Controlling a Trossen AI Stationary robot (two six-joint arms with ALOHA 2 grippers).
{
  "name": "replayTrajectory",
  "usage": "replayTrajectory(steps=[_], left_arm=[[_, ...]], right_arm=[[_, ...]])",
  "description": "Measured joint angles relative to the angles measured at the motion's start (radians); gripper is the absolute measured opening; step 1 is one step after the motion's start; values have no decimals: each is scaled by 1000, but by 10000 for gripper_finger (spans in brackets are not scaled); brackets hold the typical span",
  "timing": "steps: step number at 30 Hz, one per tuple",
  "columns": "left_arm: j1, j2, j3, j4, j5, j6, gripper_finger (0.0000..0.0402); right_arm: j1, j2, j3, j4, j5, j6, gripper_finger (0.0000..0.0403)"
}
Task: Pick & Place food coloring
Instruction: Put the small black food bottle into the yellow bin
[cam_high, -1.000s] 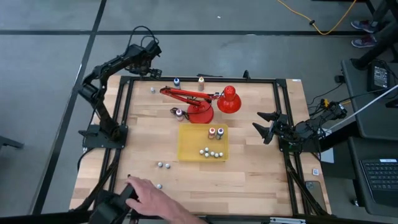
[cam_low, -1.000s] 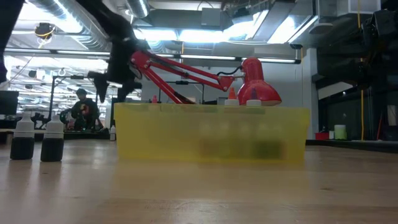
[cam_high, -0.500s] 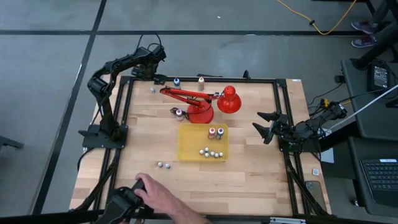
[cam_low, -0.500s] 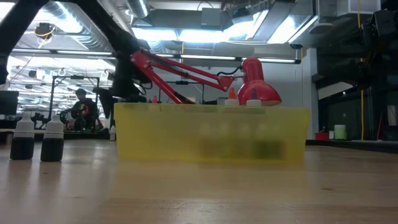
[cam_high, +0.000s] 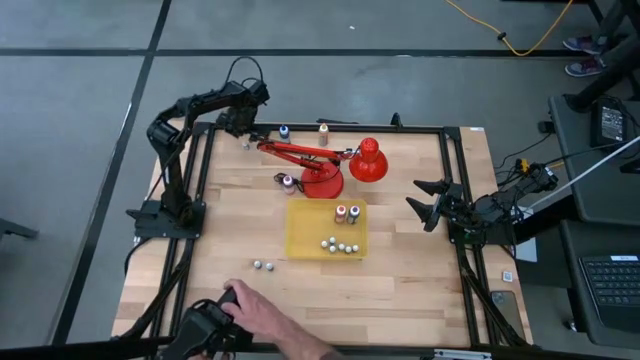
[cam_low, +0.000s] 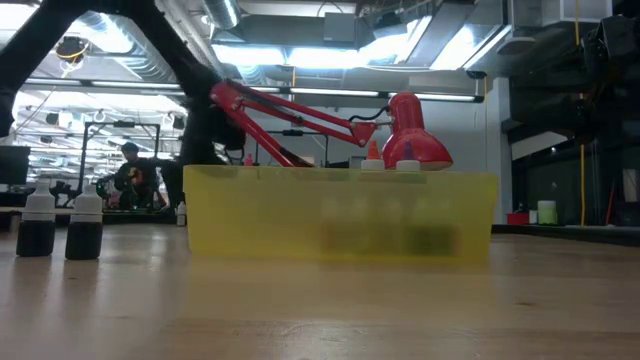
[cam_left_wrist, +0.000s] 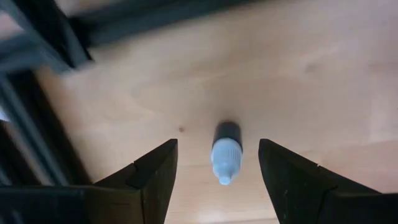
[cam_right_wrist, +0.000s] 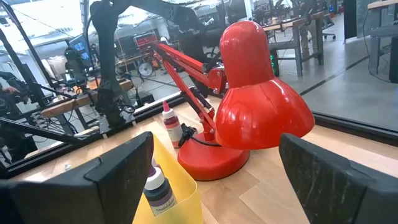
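Note:
The food coloring is a set of tiny bottles. One white-capped, dark-bodied bottle stands upright at the table's back left corner. My left gripper hangs right over it, open, a finger on each side and neither touching it. Other bottles stand by the lamp: a blue one, an orange one and a purple one. Several more sit in the yellow tray. Two dark bottles stand to the left of the tray. My right gripper waits open at the right side.
A big red desk lamp stands behind the tray, close to my left arm's reach. A person's hand rests at the table's front left edge. Black frame rails run along the table's sides.
My left arm has swung right and down over the back left bottle, its fingers narrowing. The person's hand has pulled back toward the front edge, and the bottle beside it no longer shows.

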Motion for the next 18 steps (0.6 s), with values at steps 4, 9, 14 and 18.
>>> replayTrajectory(steps=[4,9,14,18], left_arm=[[-7,-2,-62,27,34,-14,219],[-17,-4,-71,63,18,-10,219],[-14,-4,-71,66,10,-17,218],[-13,-4,-71,79,7,-17,211]], right_arm=[[0,0,0,0,0,1,347],[0,0,0,0,0,1,347],[0,0,0,0,0,0,347],[0,0,0,0,0,1,347]])
